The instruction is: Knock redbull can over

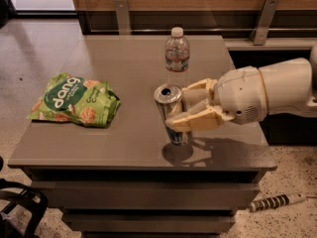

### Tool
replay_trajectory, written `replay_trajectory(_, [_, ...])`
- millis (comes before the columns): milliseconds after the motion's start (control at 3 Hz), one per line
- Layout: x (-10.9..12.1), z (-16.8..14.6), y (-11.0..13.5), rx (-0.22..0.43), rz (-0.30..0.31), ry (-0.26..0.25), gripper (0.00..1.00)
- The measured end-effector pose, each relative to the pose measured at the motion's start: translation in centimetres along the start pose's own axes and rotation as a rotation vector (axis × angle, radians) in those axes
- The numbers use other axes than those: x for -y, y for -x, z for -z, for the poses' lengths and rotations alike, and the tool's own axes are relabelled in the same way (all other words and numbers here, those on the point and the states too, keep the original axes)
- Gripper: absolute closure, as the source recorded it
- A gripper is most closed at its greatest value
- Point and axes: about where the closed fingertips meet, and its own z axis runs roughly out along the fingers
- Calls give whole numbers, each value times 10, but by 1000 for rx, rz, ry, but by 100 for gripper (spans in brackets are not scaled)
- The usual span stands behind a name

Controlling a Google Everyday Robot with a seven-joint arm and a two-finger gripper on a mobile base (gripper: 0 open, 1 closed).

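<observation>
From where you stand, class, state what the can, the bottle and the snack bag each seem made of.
The redbull can: metal, probably aluminium, with a shiny silver pull-tab top. The water bottle: clear plastic, see-through, with a white cap. The snack bag: likely glossy printed film, crinkled. The tool sits at the can.

One arm point(292, 86) reaches in from the right, roughly level; wrist point(242, 95) bulky, white. The gripper point(177, 107) points left, low over the worktop point(124, 58), near right part.
</observation>
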Motion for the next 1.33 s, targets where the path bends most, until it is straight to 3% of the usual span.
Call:
replay_trajectory(667, [14,35,16,-313,-32,-138,100])
replay_trajectory(1333, [25,23,-2,-612,-25,-189,100])
